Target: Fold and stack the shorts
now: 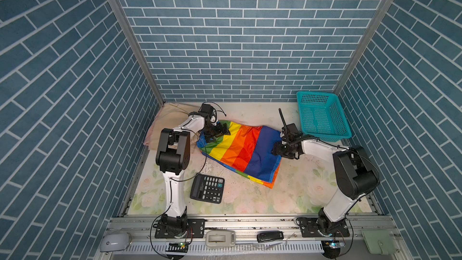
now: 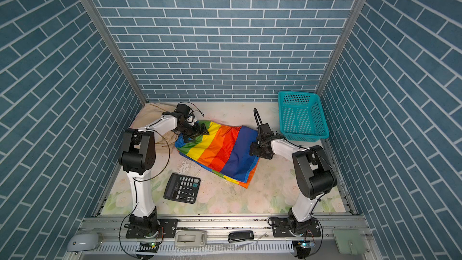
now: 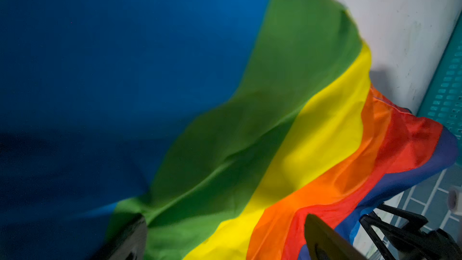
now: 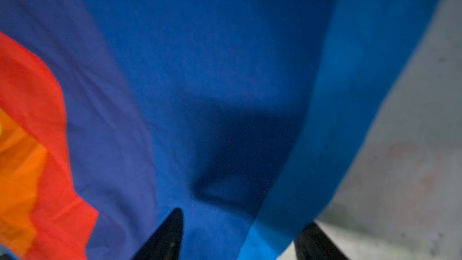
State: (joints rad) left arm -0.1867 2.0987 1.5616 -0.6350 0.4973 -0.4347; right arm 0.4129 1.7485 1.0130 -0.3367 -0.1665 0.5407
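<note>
The rainbow-striped shorts (image 1: 240, 151) lie spread out and a little wrinkled between the two grippers. Their green end is under the left gripper (image 1: 221, 133) and their dark blue end is under the right gripper (image 1: 275, 150). The pale beige-pink shorts (image 1: 160, 123) lie heaped on the outer side of the left gripper, partly hidden.

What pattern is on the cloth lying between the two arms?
Rainbow stripes with a wide blue band on the shorts, clearest in a top view.
</note>
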